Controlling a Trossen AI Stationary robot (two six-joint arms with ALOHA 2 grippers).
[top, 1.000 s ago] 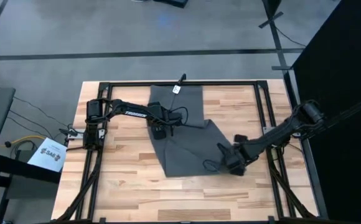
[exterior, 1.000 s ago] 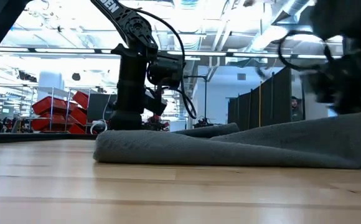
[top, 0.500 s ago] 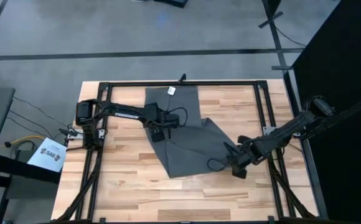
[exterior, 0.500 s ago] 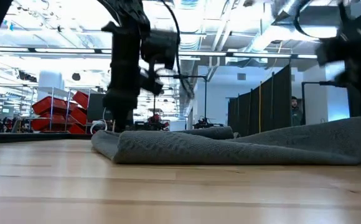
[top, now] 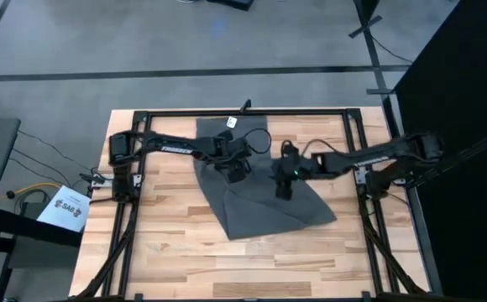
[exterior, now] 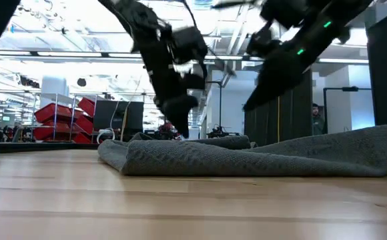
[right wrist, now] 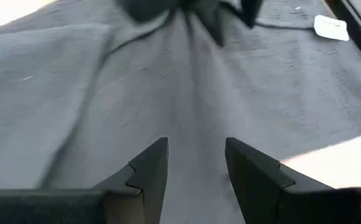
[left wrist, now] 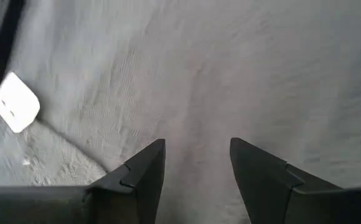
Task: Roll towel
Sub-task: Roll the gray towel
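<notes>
Towel [top: 256, 189], dark grey, lies crumpled and partly folded near the middle of the wooden surface [top: 159, 252], with its white label tag [top: 230, 122] at the edge toward the far side of the surface. Left pincer [top: 238, 170] is positioned over the towel's upper-left portion, fingers [left wrist: 144, 168] parted with a moderate gap and gripping nothing. Right pincer [top: 283, 186] is positioned over the towel's centre, just beside the left pincer, fingers [right wrist: 148, 169] likewise parted and empty above the cloth.
</notes>
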